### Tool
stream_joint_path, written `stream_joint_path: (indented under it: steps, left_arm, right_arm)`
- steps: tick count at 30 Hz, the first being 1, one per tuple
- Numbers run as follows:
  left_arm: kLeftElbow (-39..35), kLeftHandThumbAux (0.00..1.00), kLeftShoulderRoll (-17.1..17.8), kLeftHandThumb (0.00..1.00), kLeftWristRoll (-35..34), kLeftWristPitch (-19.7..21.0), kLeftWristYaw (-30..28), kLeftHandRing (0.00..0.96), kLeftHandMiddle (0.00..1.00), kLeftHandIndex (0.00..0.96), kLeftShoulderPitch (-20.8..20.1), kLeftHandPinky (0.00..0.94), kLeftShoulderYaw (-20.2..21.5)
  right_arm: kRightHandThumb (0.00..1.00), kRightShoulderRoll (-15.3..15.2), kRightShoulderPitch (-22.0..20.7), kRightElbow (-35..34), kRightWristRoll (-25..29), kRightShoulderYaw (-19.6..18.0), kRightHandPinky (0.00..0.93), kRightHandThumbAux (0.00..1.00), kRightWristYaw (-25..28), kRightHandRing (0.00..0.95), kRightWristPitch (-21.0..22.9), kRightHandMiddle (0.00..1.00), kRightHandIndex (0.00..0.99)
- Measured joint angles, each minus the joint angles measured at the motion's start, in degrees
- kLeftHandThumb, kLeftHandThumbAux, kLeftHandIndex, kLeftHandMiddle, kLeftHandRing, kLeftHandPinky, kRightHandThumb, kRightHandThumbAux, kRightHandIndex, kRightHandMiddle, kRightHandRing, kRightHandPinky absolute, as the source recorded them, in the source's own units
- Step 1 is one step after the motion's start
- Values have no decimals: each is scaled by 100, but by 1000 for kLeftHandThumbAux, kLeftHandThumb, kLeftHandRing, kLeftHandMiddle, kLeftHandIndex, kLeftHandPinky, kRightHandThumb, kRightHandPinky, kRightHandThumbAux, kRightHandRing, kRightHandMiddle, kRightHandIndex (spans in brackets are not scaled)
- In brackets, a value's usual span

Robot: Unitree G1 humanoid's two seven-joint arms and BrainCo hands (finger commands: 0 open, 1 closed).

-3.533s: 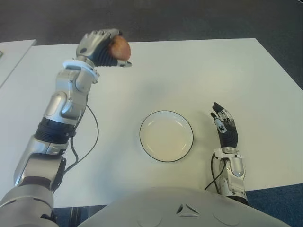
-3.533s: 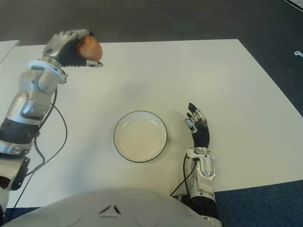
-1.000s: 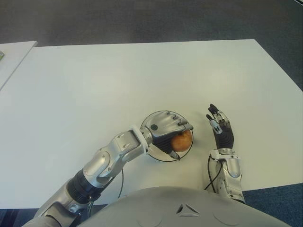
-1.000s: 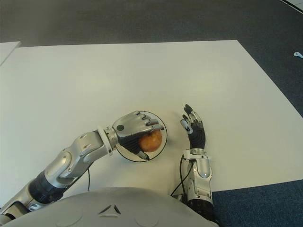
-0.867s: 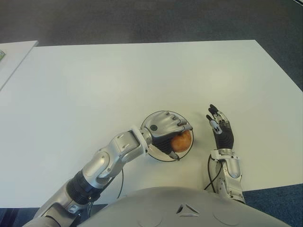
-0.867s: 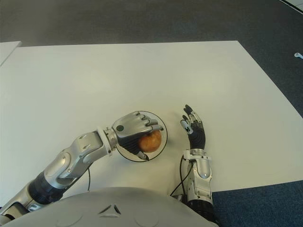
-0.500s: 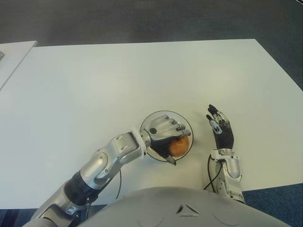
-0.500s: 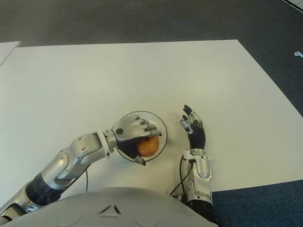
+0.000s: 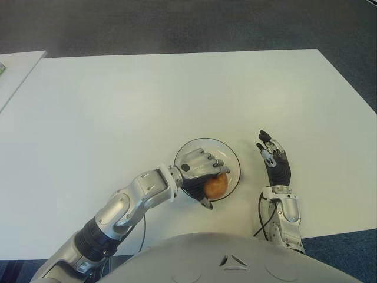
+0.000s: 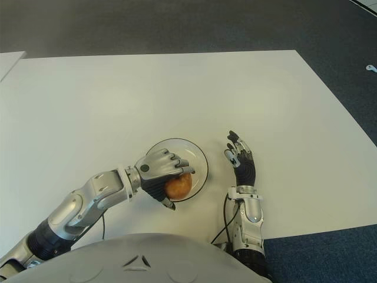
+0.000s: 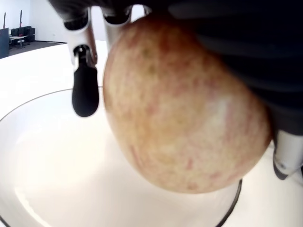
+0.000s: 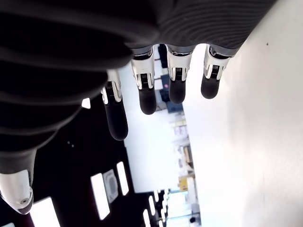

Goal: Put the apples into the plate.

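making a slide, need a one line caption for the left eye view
Left hand holds an apple over the near edge of the plate; right hand open beside the plate on its right.

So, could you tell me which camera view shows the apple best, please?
The left wrist view: the apple fills the picture, held in the left hand just above the plate. Both eye views show only its near side under the fingers. The right wrist view misses it.

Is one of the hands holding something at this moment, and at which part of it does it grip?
The left hand holds the apple from its left, fingers curled round its far side and thumb at its near side, above the plate. The right hand holds nothing.
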Motion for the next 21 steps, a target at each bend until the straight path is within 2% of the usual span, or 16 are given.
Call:
stream_joint_path:
  steps: [6,13,15,19,20,21]
  left_arm:
    - [106,682,32,735,115,-93,124,858,828,438,0,792,49]
    - [312,682,104,734,417,-312,576,852,820,438,-19,831,55]
    - [413,685,107,724,480,-376,811,841,814,436,-21,808,67]
    - [664,694,53,699,530,-473,1457,693,715,429,-1,648,96]
    - [713,597,35,572,530,-474,1573,559,585,395,8,522,102]
    - [741,563,15,526,530,-470,1632,510,538,383,18,476,106]
  right_arm:
    - [242,-9,-2,14,-5,2,78,546,14,87,-21,157,281]
    - [241,-10,-20,36,-8,0,71,547,13,90,-48,167,292]
    - [240,-11,-22,39,-7,-2,71,549,13,87,-48,165,293]
    - [240,-13,-25,46,-7,-6,75,553,16,84,-57,161,291]
    - [242,-14,-26,50,-6,-6,81,556,17,87,-67,163,293]
    - [243,-13,-27,54,-6,-6,83,557,19,88,-79,164,294]
